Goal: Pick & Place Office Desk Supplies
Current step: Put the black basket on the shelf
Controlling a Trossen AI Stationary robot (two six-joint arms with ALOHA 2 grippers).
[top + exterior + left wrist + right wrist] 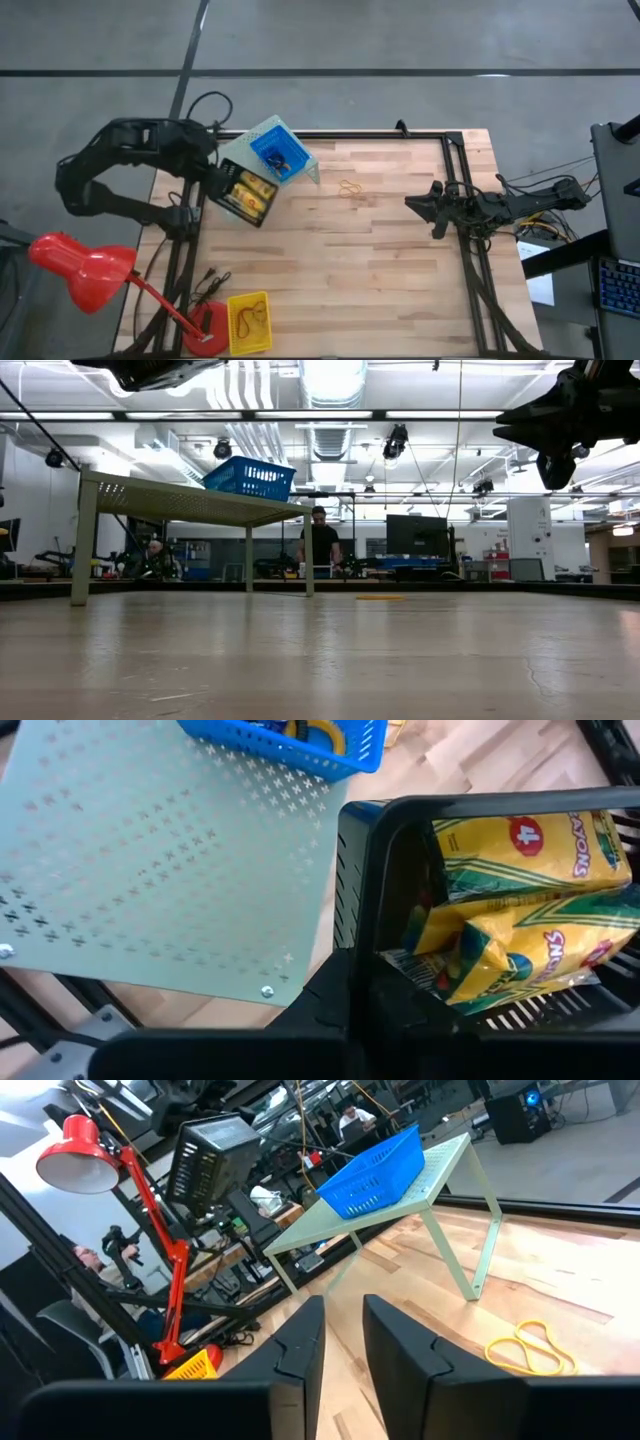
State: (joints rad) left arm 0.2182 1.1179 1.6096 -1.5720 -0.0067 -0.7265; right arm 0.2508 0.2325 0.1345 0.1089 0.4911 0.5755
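My left gripper (pixel 215 182) is shut on a black bin (pixel 245 195) that holds yellow crayon packs (pixel 520 910). The bin hangs in the air beside the pale green perforated riser (pixel 150 870) and shows raised in the right wrist view (pixel 208 1152). A blue bin (pixel 278 155) stands on the riser's top with small things in it. Tan-orange rubber bands (pixel 350 188) lie flat on the wooden table, also seen in the right wrist view (pixel 528 1342). My right gripper (pixel 345 1335) is open and hovers above the table's right side (pixel 420 203), to the right of the bands. My left gripper holds the black bin by one side wall (pixel 352 910), near a corner. The dark fingers (pixel 345 1005) merge with the dark wall, so I cannot make out the kind of hold. The bin is lifted clear of the table and tilted, with the crayon packs inside it.
A yellow bin (pixel 248 322) with rubber bands inside sits at the table's near left edge, beside the red desk lamp's base (pixel 208 328). The lamp's head (pixel 80 265) hangs off the left side. A black frame (pixel 470 250) runs along the table's edges. People show in the room beyond.
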